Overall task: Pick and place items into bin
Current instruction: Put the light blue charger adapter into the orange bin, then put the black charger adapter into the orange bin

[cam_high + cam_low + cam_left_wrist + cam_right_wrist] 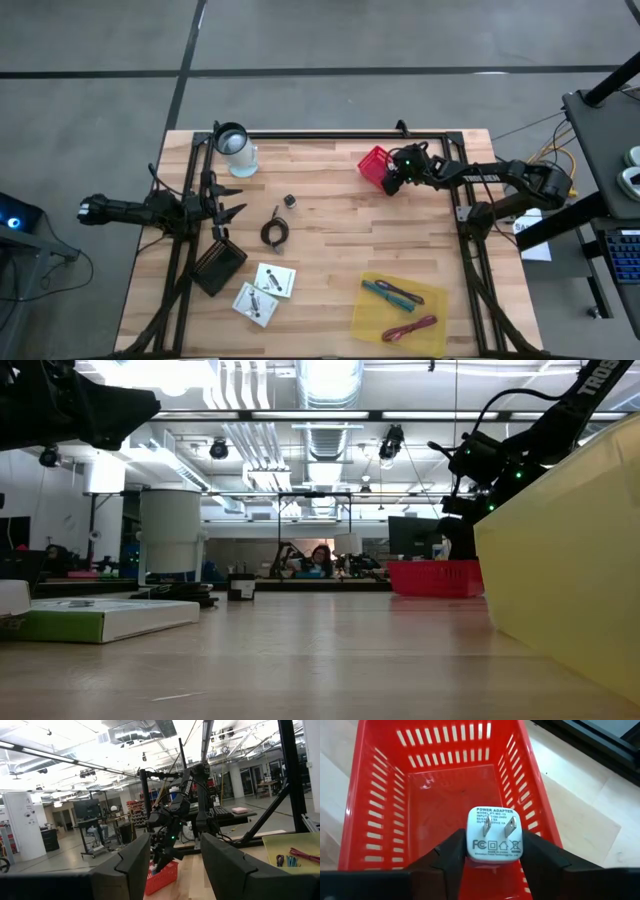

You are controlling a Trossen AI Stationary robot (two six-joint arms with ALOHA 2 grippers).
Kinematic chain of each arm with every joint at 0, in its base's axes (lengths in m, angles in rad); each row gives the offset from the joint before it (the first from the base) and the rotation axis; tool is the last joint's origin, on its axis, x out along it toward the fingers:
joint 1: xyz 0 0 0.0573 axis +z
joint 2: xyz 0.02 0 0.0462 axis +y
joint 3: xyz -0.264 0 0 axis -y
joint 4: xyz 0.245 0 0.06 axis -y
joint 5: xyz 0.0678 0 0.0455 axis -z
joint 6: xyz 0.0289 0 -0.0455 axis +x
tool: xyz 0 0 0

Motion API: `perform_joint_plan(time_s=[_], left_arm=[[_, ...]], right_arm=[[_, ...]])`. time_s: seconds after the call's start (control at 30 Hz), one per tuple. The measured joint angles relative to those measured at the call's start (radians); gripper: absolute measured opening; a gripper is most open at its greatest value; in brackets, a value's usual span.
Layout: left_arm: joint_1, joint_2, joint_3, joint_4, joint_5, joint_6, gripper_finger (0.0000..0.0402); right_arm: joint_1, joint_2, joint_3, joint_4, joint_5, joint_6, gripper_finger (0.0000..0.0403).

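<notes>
Gripping white power adapter (493, 835) in right gripper (492, 851), above red bin (380, 795). Left gripper (175, 865) parked at table's left edge, fingers apart.

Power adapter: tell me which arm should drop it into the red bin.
Right. The right claw is shut on the white power adapter, directly over the red bin. The left claw sits open at the table's left edge, far from the bin.
</notes>
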Motion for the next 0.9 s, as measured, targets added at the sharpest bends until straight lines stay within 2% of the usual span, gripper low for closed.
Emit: perform_joint_plan(time_s=[0.27,0.7,0.77,0.9], left_arm=[[0.0,0.0,0.0,0.0,0.0,0.0,0.016],[0.0,0.0,0.0,0.0,0.0,0.0,0.016],[0.0,0.0,0.0,0.0,0.0,0.0,0.016],[0.0,0.0,0.0,-0.001,0.0,0.0,0.016]], right_arm=[[0.0,0.0,0.0,-0.001,0.0,-0.01,0.0198],[0.012,-0.095,0.001,0.087,-0.012,-0.069,0.0203],[0.028,-0.113,-0.002,0.129,-0.051,-0.109,0.0203],[0.063,-0.121,-0.009,0.215,-0.236,-0.171,0.0203]])
